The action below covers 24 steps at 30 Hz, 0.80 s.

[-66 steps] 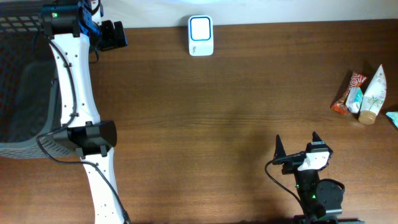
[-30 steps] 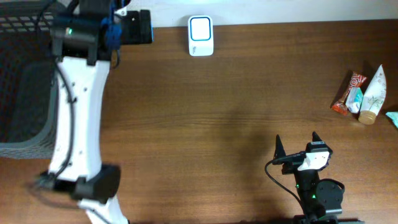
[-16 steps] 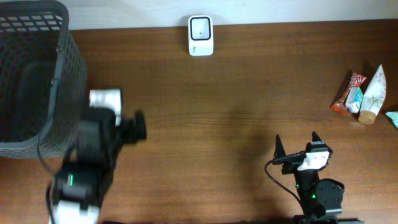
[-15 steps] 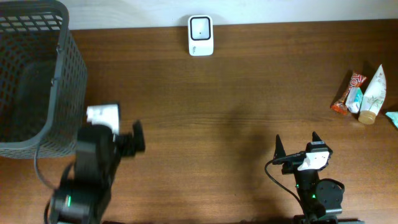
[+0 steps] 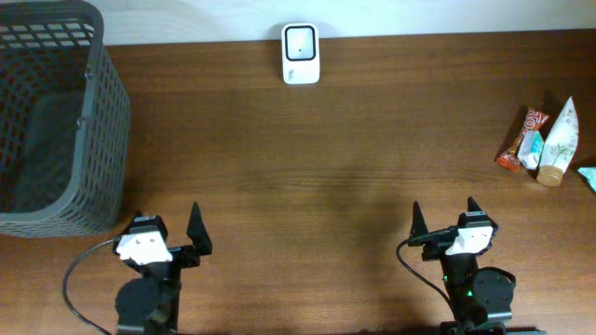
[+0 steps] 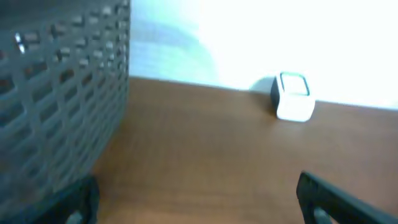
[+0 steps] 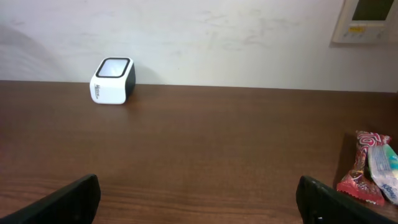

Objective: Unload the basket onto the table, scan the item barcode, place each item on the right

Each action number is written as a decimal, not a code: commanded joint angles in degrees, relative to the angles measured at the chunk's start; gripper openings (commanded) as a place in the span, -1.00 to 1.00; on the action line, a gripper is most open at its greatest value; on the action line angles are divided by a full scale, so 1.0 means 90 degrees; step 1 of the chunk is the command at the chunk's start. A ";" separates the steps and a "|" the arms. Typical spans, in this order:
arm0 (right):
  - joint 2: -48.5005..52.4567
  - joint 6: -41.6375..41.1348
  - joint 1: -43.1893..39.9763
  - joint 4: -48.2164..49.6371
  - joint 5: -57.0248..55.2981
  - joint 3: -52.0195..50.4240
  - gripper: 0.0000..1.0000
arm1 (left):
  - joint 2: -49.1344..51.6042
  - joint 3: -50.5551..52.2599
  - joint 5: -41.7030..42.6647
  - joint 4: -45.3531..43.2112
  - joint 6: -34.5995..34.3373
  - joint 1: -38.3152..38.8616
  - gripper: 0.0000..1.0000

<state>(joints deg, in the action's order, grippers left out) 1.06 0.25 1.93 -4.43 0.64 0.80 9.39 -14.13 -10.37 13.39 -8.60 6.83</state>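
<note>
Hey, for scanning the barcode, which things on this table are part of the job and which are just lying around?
Part of the job:
- white scanner at the far edge
- red snack packet and white tube at the right edge, likely the items to scan

Just lying about, as far as I can tell:
- grey mesh basket at the left
- wall panel

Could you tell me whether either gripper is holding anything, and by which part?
Nothing is held. The left gripper and the right gripper are both open and empty, well away from the items.
</note>
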 commanded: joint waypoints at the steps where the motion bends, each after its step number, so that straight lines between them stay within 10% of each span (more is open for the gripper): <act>1: -0.0019 0.0039 0.0029 -0.0015 -0.0029 -0.0053 0.97 | -0.0464 0.0724 0.0129 -0.0967 0.0063 -0.0338 0.98; 5: -0.0019 0.0039 0.0029 -0.0015 -0.0029 -0.0053 0.97 | -0.0957 0.1515 0.0177 -0.2212 0.0066 -0.0600 0.98; 24: -0.0019 0.0039 0.0029 -0.0015 -0.0027 -0.0053 0.97 | -0.1013 0.1518 0.0874 -0.0969 0.1154 -0.0644 0.97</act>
<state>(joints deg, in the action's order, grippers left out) 1.06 0.23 1.93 -4.45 0.67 0.80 0.73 -0.64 -3.38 4.27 0.49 1.45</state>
